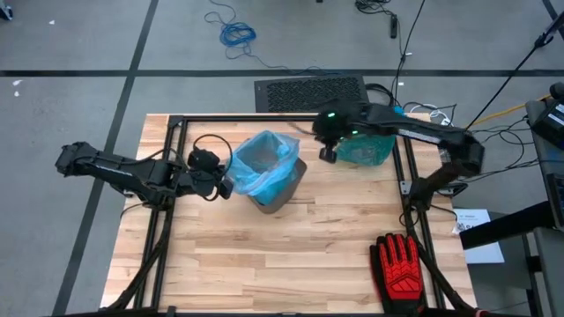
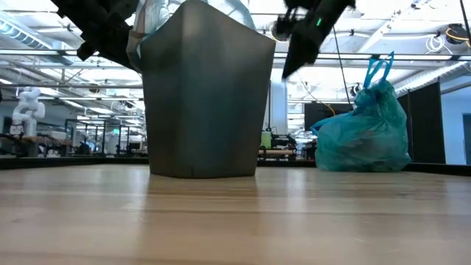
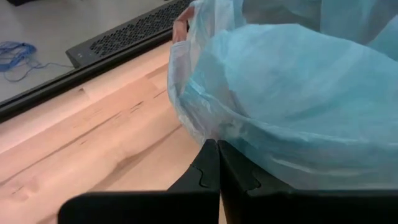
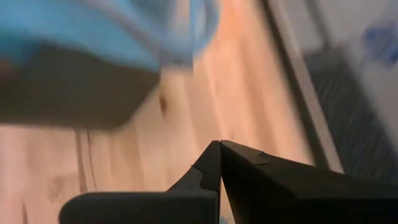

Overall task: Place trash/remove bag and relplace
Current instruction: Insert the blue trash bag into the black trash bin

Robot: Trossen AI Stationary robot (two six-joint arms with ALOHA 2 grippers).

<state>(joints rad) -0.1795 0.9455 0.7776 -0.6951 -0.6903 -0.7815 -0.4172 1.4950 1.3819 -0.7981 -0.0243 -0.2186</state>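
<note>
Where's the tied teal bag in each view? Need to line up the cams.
High view: the tied bag sits at the table's far edge, right of centre, partly under the right arm.
Low view: the tied bag stands on the table at the right.
Left wrist view: not in it; the blue plastic there is the bin's liner.
Right wrist view: not in it.
Shared landmark: the grey bin, with its liner.

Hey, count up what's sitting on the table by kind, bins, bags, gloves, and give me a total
Trash bins: 1, the grey bin
Blue bag liners: 1, the blue liner fitted in that bin
Tied-off full bags: 1, the teal bag near the table's far right edge
Gloves: 1, the red-and-black glove at the near right corner
Total: 4
</note>
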